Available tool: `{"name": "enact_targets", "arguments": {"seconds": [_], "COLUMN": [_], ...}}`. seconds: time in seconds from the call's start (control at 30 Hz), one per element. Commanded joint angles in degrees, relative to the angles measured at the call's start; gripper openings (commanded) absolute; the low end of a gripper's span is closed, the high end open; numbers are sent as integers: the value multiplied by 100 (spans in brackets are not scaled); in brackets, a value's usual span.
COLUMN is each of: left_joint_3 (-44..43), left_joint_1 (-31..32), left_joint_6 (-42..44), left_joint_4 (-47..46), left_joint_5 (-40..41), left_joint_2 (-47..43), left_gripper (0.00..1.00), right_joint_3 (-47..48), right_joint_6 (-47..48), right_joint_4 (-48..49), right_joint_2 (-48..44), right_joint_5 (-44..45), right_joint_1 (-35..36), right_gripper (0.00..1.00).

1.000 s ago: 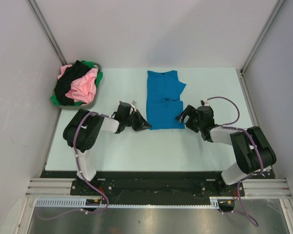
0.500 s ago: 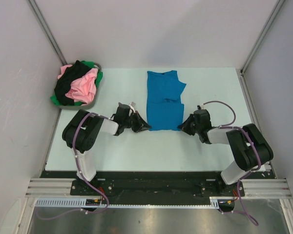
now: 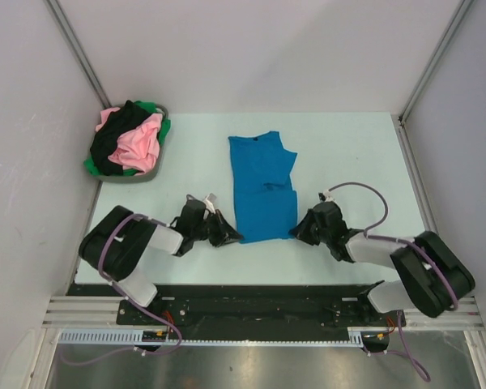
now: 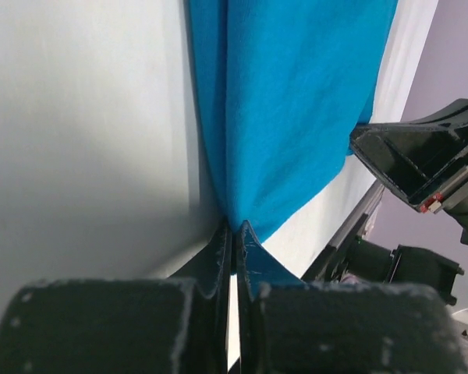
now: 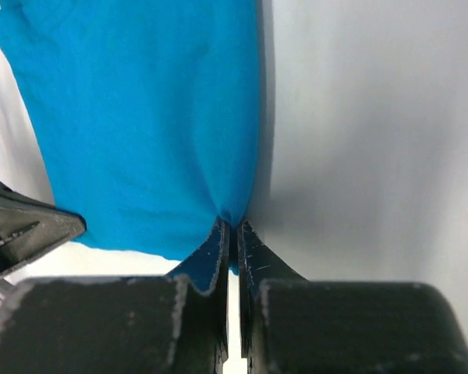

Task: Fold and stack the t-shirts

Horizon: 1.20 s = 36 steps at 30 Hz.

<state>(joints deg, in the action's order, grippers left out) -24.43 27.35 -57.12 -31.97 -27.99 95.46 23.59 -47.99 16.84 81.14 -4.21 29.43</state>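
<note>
A bright blue t-shirt (image 3: 263, 188) lies folded lengthwise on the pale table, its collar at the far end. My left gripper (image 3: 231, 237) is shut on its near left corner; the cloth (image 4: 296, 109) rises out of the pinched fingertips (image 4: 218, 241). My right gripper (image 3: 296, 232) is shut on the near right corner, with blue cloth (image 5: 140, 117) gathered at its tips (image 5: 246, 238). Pink, black and green t-shirts (image 3: 134, 144) lie heaped in the basket at the far left.
The round grey basket (image 3: 154, 173) sits at the table's far left corner. Grey walls and metal posts (image 3: 433, 57) close in the sides and back. The table's near edge (image 3: 251, 285) runs just behind both grippers.
The right gripper has closed on the blue t-shirt's near right corner. Both grippers have pulled back toward the near edge, dragging the shirt nearer and slightly left.
</note>
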Motion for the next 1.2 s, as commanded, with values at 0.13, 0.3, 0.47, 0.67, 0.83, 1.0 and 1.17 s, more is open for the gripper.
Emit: {"name": "enact_targets", "arguments": {"seconds": [0.13,0.3,0.47,0.67,0.83,1.0,1.17], "left_joint_3": [1185,898,-393,-1510,-2021,-2540,-3111], "left_joint_1": [893,1351,1352,1264,921,386,-63], "left_joint_6": [-448,-529,60,377,562,702,799], "left_joint_4": [436,1366,3649,4198,4084,3935,3777], "left_joint_5": [680,1057,1611,1727,1490,1235,866], "left_joint_2": [-1133,-2389,-3595,-3465,-2815,-2148,-1426], "left_gripper": [2,3,6,9,8,8,7], "right_joint_3": [-496,-163,750,1550,2350,2966,3493], "right_joint_6": [-790,-932,-449,8,395,703,712], "right_joint_4": [-2588,-3510,-4083,-3943,-3575,-3231,-2924], "right_joint_2": [-1916,-2936,-3122,-2613,-2077,-1084,-249], "right_joint_5": [1501,1923,2266,1976,1582,897,492], "right_joint_1": [1766,2199,2041,1549,890,81,-332], "right_gripper": [0,0,0,0,0,0,0]}}
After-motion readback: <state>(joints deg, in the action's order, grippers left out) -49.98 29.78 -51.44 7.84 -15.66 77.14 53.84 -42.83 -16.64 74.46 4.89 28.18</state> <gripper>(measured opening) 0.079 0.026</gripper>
